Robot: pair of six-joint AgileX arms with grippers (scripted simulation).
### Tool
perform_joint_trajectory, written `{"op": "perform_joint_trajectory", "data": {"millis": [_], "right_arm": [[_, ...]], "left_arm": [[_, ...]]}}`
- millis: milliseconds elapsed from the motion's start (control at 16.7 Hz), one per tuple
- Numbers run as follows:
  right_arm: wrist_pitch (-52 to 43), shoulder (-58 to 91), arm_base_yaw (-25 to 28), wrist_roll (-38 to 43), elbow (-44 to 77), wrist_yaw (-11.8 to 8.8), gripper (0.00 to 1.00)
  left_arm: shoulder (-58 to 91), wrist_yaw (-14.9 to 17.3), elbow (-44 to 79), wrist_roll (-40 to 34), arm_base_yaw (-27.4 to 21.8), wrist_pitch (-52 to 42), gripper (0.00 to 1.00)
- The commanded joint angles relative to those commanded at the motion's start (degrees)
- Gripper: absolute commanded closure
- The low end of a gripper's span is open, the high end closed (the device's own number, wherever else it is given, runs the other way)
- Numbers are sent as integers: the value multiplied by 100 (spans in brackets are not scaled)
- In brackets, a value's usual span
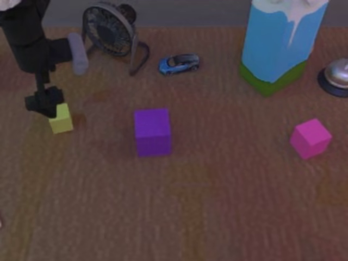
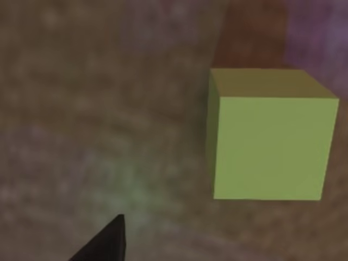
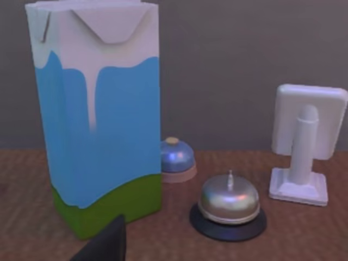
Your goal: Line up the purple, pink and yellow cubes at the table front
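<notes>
The small yellow cube [image 1: 60, 118] sits on the table [image 1: 217, 206] at the left, and it shows right of the middle in the left wrist view [image 2: 269, 136]. My left gripper [image 1: 46, 103] hovers at the cube's back-left edge, open, with nothing between its fingers; only one dark fingertip [image 2: 109, 244] shows in its wrist view. The large purple cube [image 1: 153, 131] stands left of the middle. Far to the right rests the pink cube [image 1: 310, 138]. My right gripper [image 3: 155, 255] is out of the top view, open, facing the back right corner.
Along the back stand a black desk fan [image 1: 111, 30], a blue toy car [image 1: 179, 63], a tall blue-and-white milk carton [image 1: 280, 41] and a silver call bell [image 1: 337, 76]. The right wrist view adds a second bell [image 3: 176, 159] and a white stand [image 3: 307, 141].
</notes>
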Motion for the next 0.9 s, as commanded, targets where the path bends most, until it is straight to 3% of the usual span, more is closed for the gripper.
{"op": "perform_joint_trajectory", "data": {"millis": [240,660,900], "right_arm": [[0,0,0,0,0,0,0],[0,0,0,0,0,0,0],[0,0,0,0,0,0,0]], "left_arm": [[16,3,-92,-13,-22,103,0],[505,6,-1013,8,4,1544,0],[561,6,-1107,13,7,1668,0]]}}
